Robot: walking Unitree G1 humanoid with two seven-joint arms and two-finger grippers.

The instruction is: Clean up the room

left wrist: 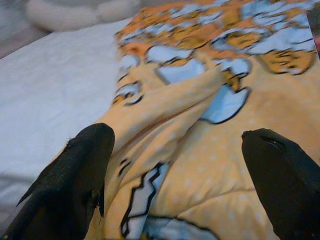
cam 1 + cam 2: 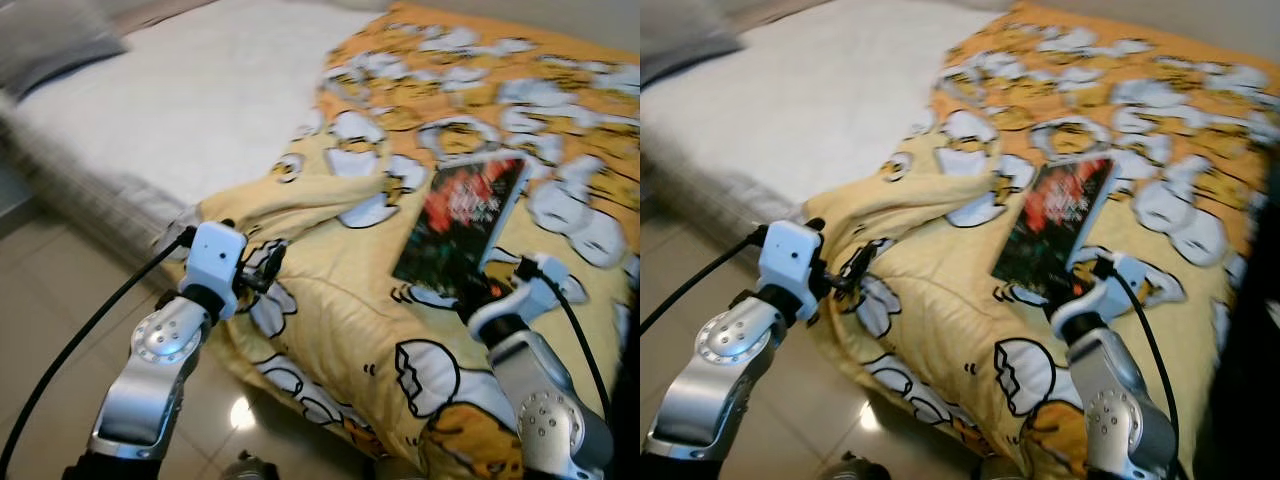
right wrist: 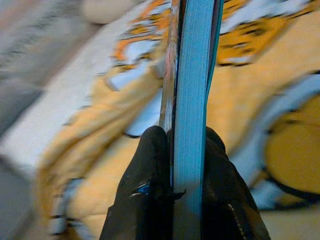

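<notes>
Two hands reach over the bed (image 2: 210, 110): the right hand (image 3: 182, 165) pinches a book (image 2: 462, 225) above the yellow blanket (image 2: 330, 310), the left hand (image 1: 185, 165) spread wide beside a fold.

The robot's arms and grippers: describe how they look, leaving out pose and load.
Both arms are silver metal with round joint housings ringed by small bolts. The left arm carries a white boxy wrist block, and a black cable loops from it. The right arm has a white curved wrist bracket, also with a black cable. The left gripper and right gripper each have two matte black fingers with rounded tips.
</notes>
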